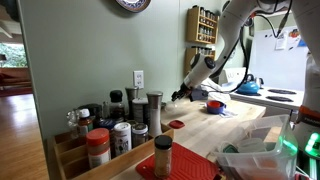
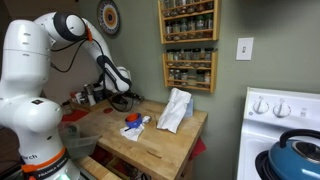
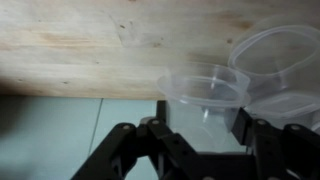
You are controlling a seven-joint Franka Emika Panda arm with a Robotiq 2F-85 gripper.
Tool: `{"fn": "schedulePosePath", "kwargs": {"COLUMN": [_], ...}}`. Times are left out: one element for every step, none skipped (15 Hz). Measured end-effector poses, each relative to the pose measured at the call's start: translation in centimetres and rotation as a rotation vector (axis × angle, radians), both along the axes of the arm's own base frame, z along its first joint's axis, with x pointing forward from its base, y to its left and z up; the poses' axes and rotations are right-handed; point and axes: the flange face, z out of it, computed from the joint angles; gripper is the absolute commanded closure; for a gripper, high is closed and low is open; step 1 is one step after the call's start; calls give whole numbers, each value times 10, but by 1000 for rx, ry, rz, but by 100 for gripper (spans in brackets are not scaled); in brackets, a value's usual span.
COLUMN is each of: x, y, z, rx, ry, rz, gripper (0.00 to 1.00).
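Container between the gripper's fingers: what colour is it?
The plastic container is clear and colourless. It shows best in the wrist view.

Bare countertop [image 3: 70, 40] — clear tubs [image 3: 272, 55] crowd one side.

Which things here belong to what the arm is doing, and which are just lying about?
In hand: tool; clear round plastic tub it grips.
Lying about: other clear plastic tubs; glass spice jars; crumpled white cloth; blue kettle.
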Motion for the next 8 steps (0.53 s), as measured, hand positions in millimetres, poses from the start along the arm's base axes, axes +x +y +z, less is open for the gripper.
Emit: {"fn": "schedulePosePath", "kwargs": {"x": [3,6,9,11,13,16,18,19], "y": [1,1,-1,-3,-6,-8,-11,-13], "z": [-2,-6,-11,-16,-21,-23,-24,-25], "rx": [3,4,4,4,1,5,5,5], "ry": [-14,-26,-40,-55,-69,-89,-106,-119], "rz": [13,21,24,22,18,11,3,-5], "gripper": [63,63,63,63,63,63,63,13]}}
